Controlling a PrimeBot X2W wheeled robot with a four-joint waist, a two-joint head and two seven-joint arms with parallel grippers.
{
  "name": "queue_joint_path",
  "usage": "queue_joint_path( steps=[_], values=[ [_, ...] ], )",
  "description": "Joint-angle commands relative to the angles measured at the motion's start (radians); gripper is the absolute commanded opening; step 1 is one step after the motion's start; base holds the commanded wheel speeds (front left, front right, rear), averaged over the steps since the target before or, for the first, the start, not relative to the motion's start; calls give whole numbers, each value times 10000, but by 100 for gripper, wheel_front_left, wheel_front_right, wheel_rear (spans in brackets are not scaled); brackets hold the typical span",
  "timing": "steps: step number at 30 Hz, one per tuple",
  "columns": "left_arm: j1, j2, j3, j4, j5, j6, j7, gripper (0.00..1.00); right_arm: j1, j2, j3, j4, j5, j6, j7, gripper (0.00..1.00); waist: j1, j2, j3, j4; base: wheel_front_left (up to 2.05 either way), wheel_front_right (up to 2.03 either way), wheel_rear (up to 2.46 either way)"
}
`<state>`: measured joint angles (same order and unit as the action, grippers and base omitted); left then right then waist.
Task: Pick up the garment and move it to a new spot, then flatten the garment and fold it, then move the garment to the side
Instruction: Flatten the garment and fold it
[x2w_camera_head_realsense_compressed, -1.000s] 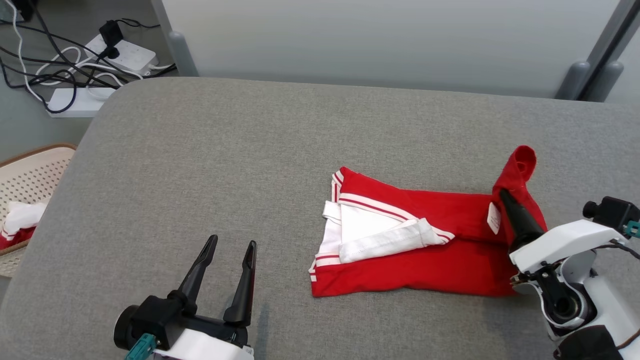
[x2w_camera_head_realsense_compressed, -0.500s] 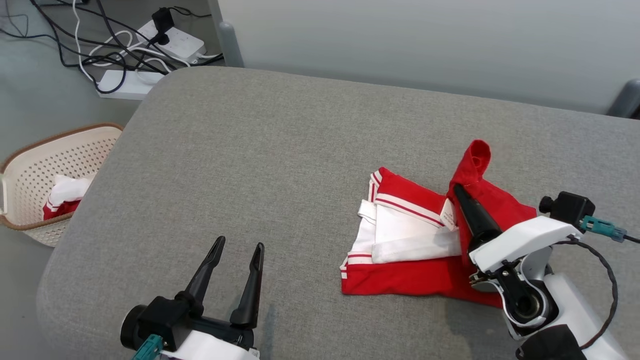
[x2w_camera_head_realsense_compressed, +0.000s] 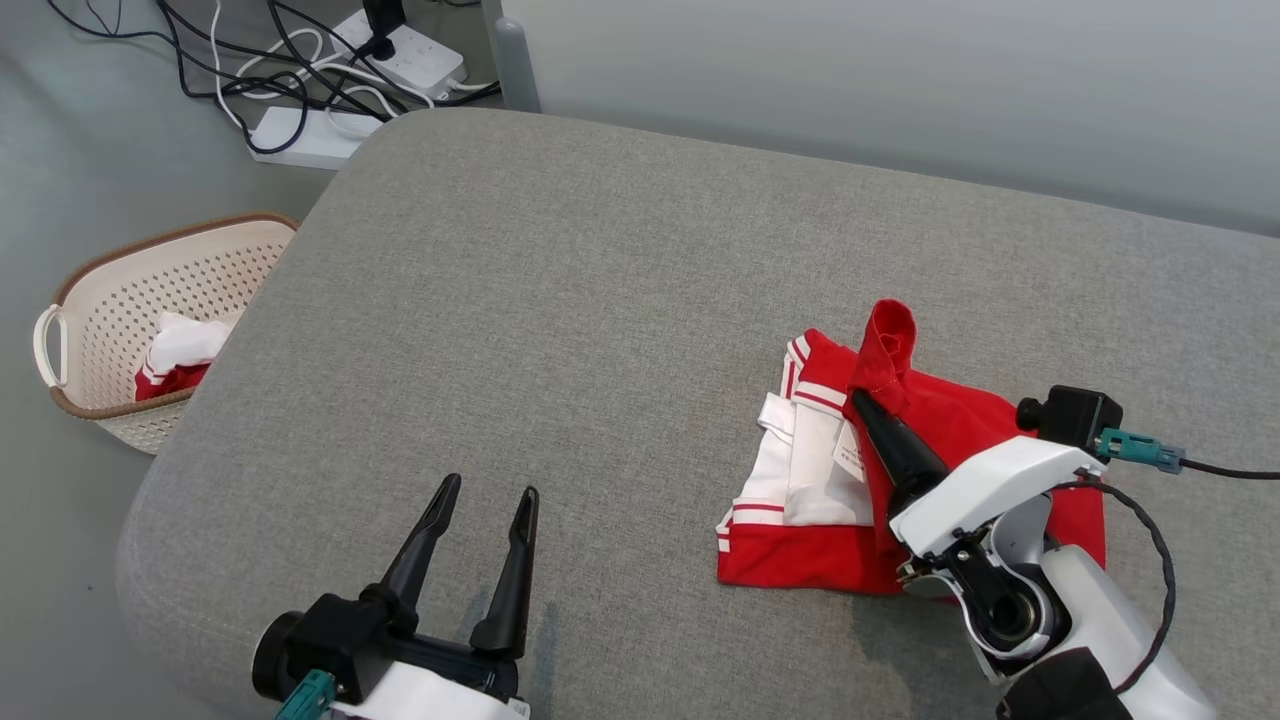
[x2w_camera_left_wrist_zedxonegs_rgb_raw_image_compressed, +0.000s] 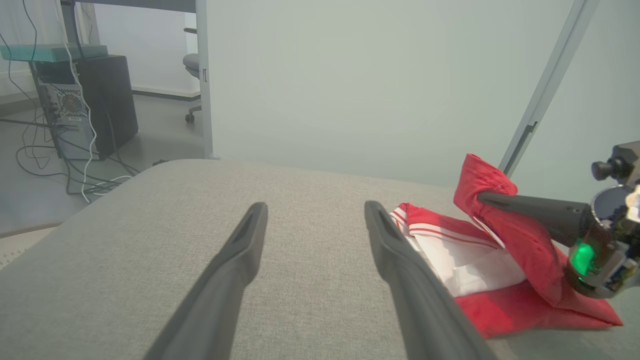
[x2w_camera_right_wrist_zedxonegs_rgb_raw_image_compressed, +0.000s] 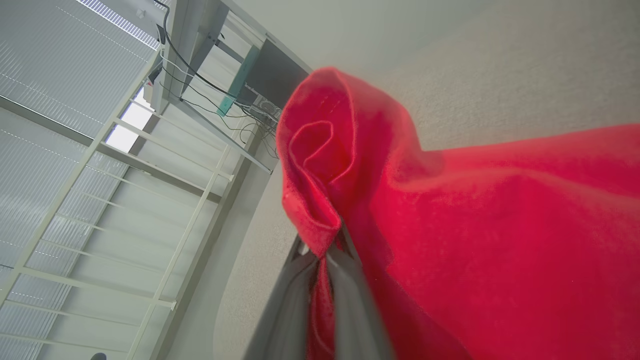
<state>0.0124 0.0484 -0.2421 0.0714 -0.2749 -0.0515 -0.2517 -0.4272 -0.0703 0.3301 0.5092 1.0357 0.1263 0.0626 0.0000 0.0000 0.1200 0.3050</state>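
The garment is red with white panels and red-and-white striped edging, lying partly folded on the right of the grey padded table. My right gripper is shut on a red edge of it, lifting that edge up and over the white part. The pinched fold stands bunched above the fingertips. The left wrist view shows the garment to the right, with the right gripper holding its raised flap. My left gripper hovers open over bare table at the front left, well apart from the cloth.
A cream perforated basket with red and white cloth in it stands on the floor left of the table. Power strips and tangled cables lie on the floor beyond the table's far left corner. A pale wall backs the table.
My right gripper has carried the red edge leftward over the garment, covering more of the white panel. The head camera has turned left, so the whole scene shifted. The left gripper moved slightly left.
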Motion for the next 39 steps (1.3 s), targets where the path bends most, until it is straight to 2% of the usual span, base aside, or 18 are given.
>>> queue_joint_path(
  steps=[1,5,6,7,8,18,22,31,35,39],
  values=[
    [-347,18,282,-289,-89,72,-101,100,-320,114,173,-137,-132,44,31,0,0,0,28,28,0,0,0],
    [-406,18,199,-284,-142,111,-101,100,-520,155,344,475,-291,44,25,0,0,0,121,117,0,0,0],
    [-419,18,177,-286,-149,119,-101,100,-570,165,389,592,-266,44,27,27,0,0,141,143,0,0,0],
    [-431,18,162,-284,-156,125,-101,100,-617,173,434,686,-218,44,22,80,0,0,156,167,0,0,0],
    [-442,18,154,-283,-161,132,-101,100,-658,181,473,757,-129,44,17,100,0,0,166,186,0,0,0],
    [-464,18,173,-258,-156,167,-101,100,-959,198,1670,677,950,44,-179,100,0,0,142,189,0,0,0],
    [-477,18,193,-273,-156,179,-101,100,-1111,199,1990,569,933,44,-533,100,0,0,130,96,0,0,0],
    [-438,18,367,-416,-163,224,-101,100,-1145,-454,2033,583,-503,44,-1738,100,0,0,12,-418,0,0,0],
    [-440,18,530,-430,-204,275,-101,100,-1128,-845,1879,931,-2019,44,-2773,100,0,0,-96,-860,0,0,0],
    [-447,18,707,-462,-336,332,-101,100,-953,-909,1470,1158,-3325,44,-3157,100,0,0,-211,-1250,0,0,0]
  ],
)
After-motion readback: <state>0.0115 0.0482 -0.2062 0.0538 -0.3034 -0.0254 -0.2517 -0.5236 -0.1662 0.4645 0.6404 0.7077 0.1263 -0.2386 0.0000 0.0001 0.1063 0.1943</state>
